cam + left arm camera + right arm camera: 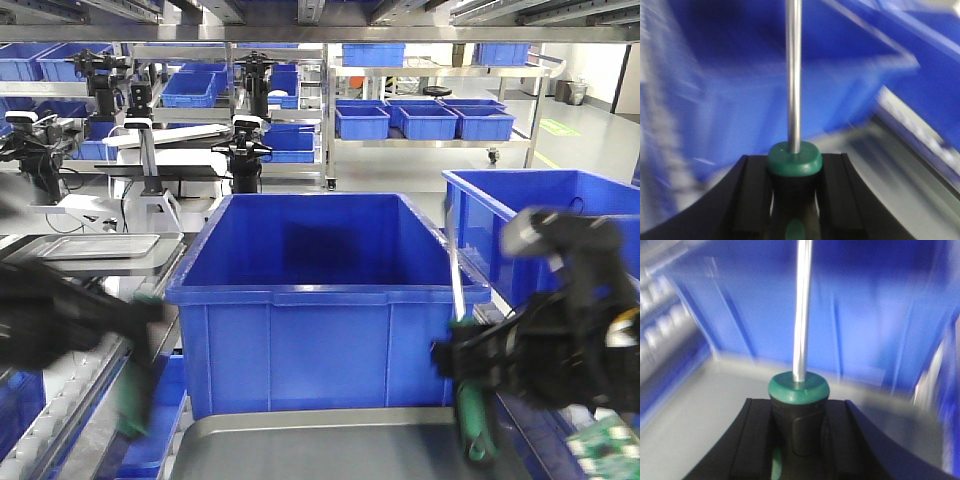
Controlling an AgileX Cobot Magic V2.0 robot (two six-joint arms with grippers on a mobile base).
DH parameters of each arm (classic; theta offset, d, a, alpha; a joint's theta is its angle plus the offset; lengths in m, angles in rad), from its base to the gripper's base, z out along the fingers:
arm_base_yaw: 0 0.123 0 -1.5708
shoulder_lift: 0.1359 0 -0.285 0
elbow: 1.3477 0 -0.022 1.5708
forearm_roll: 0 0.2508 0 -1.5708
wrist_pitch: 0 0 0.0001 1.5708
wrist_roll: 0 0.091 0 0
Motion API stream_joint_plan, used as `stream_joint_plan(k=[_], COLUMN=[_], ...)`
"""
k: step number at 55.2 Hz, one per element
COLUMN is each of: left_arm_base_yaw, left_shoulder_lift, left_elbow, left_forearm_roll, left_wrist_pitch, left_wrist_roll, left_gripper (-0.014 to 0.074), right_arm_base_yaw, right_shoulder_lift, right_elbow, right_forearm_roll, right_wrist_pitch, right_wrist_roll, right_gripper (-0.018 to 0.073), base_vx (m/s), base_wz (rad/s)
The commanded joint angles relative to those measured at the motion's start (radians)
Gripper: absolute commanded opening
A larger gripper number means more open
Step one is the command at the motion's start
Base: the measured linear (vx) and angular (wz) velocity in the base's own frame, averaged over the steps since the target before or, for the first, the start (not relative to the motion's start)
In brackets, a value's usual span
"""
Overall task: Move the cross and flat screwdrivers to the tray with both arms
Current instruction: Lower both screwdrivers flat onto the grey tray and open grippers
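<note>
My left gripper (794,167) is shut on the green-and-black handle of one screwdriver (793,80), whose steel shaft points straight away from the jaws. In the front view the left gripper (137,335) is a blur at the left, with its screwdriver handle (132,405) hanging down. My right gripper (799,410) is shut on the second screwdriver (802,310) in the same way. The front view shows the right gripper (466,362) holding that screwdriver (457,275) upright over the right end of the grey tray (330,452). The tips are out of view, so cross and flat cannot be told apart.
A large blue bin (320,300) stands just behind the tray, and a second blue bin (520,215) is at the right. A roller conveyor (60,405) runs along the left. Other robot arms (245,150) and shelves of blue bins are further back.
</note>
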State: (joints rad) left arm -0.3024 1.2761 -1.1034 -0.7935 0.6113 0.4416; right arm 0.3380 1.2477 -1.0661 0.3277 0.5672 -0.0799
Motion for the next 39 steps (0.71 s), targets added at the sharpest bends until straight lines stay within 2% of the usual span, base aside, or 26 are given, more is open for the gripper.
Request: stream_joint_plan(k=[1, 11, 23, 30, 39], left_arm_base_yaw=[-0.056, -0.132, -0.157, -0.157, -0.157], left_shoulder_lift=[0.045, 0.182, 0.277, 0.303, 0.304], left_elbow=[-0.03, -0.03, -0.03, -0.03, -0.03], left_forearm_roll=[-0.08, -0.114, -0.113, -0.113, -0.124], left_wrist_pitch=[-0.049, -0.046, -0.025, 0.006, 0.061], left_wrist_roll=[0.009, 0.009, 0.009, 0.008, 0.008], left_gripper=[0.0001, 0.0004, 0.0045, 0.0146, 0.0349], right_arm_base_yaw=[-0.001, -0.001, -0.001, -0.001, -0.001], right_shoulder_lift=[0.02, 0.105, 0.156, 0.162, 0.162], right_elbow=[-0.028, -0.028, -0.028, -0.028, -0.028], right_forearm_roll=[0.035, 0.055, 0.054, 0.057, 0.086], right_wrist_pitch=[-0.044, -0.008, 0.034, 0.06, 0.148], right_wrist_roll=[-0.005, -0.004, -0.005, -0.005, -0.002], right_gripper=[-0.0008, -0.0001, 0.0085, 0.0197, 0.0381], base_vx=[0.0, 0.0, 0.0, 0.0, 0.0], base_wz=[0.0, 0.0, 0.0, 0.0, 0.0])
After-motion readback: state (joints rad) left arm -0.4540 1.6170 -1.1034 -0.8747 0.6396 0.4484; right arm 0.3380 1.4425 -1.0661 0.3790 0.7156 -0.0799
